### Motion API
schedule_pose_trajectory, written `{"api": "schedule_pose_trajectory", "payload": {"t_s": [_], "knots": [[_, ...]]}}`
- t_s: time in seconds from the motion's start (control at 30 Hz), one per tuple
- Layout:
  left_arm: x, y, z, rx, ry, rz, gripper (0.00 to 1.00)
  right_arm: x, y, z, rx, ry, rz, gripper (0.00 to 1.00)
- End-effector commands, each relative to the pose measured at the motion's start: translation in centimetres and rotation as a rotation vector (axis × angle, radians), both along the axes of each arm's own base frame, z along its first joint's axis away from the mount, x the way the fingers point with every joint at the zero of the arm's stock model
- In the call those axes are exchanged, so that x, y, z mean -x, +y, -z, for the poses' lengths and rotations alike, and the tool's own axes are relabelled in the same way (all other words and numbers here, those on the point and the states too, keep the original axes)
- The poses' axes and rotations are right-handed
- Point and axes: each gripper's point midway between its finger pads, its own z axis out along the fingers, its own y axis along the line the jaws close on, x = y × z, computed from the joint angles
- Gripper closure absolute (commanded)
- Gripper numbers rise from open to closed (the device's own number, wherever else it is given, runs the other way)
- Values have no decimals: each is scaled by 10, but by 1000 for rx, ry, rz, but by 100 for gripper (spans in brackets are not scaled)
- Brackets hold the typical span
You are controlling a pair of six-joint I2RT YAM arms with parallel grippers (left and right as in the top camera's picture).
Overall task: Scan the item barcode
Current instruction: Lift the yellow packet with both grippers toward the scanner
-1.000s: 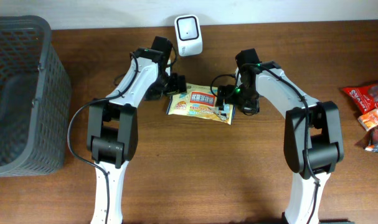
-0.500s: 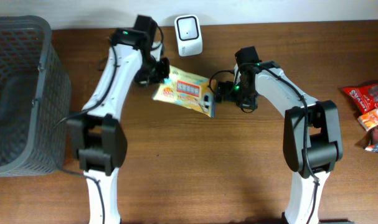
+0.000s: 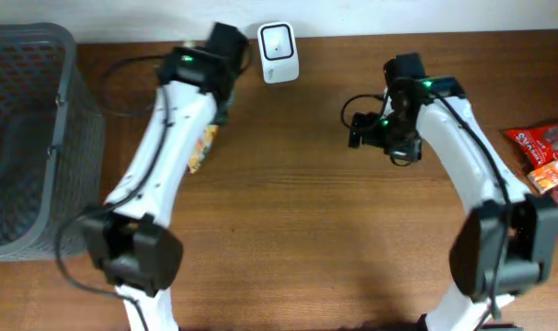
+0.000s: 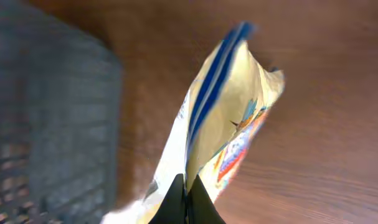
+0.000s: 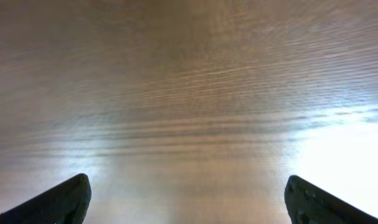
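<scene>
Pinching the snack packet (image 4: 226, 118) tight, the left claw (image 4: 187, 198) holds it up near the basket (image 4: 51, 124). Its print is too blurry to read. The right claw (image 5: 189, 199) is wide and empty above the bench (image 5: 189, 93).

There are one counter (image 3: 334, 239), one grey basket (image 3: 30, 138), one white scanner (image 3: 279, 52) and one yellow snack packet (image 4: 220, 118). The red packets (image 3: 545, 156) at the right edge number about three, though the frame cuts them off. Two arms (image 3: 168, 156) show, with one left hand (image 4: 184, 199) and one right hand (image 5: 187, 190).
</scene>
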Motion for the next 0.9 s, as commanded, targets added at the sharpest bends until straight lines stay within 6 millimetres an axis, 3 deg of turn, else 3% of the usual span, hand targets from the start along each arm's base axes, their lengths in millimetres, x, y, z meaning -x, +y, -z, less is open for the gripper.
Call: {"api": "schedule_pose_trajectory", "payload": {"t_s": [0.0, 0.07, 0.1, 0.17, 0.27, 0.3, 0.33, 0.37, 0.4, 0.47, 0.5, 0.53, 0.57, 0.63, 0.7, 0.77, 0.87], "knots": [[2, -61, 49, 61, 66, 50, 100, 11, -11, -33, 72, -56, -6, 1], [10, -118, 65, 191, 101, 149, 100, 19, -14, -35, 87, -36, -4, 1], [14, -151, 68, 293, 107, 203, 100, 22, -14, -35, 88, -25, -4, 1], [23, -197, 68, 466, 135, 282, 100, 25, -16, -35, 91, -11, -2, 1], [27, -221, 54, 608, 157, 323, 95, 27, -24, -34, 92, 2, 18, 1], [26, -229, 41, 672, 151, 341, 73, 27, -24, -34, 92, 3, 18, 1], [23, -234, 27, 717, 139, 356, 42, 27, -24, -34, 92, 3, 18, 1], [19, -232, 17, 726, 118, 356, 26, 27, -24, -34, 91, 4, 21, 1], [12, -222, 4, 721, 91, 362, 1, 27, -21, -34, 77, 3, 19, 1], [-9, -172, -12, 643, 35, 269, 2, 21, -4, -38, -19, -21, 1, 1], [-22, -137, -11, 577, 3, 196, 14, 15, 7, -40, -73, -45, -13, 1], [-33, -98, -7, 490, -22, 114, 39, 5, 19, -41, -107, -87, -38, 1], [-38, -69, -4, 434, -31, 53, 57, -2, 30, -38, -120, -125, -63, 0], [-46, -25, 12, 420, -12, -46, 86, -14, 65, -29, -170, -197, -139, 13], [-55, -19, 52, 464, 58, -80, 90, -30, 105, -11, -198, -262, -178, 16], [-61, -24, 83, 463, 104, -85, 92, -39, 123, 2, -221, -266, -166, 26], [-60, -27, 138, 437, 204, -103, 97, -44, 159, 43, -251, -233, -170, 60]]}}
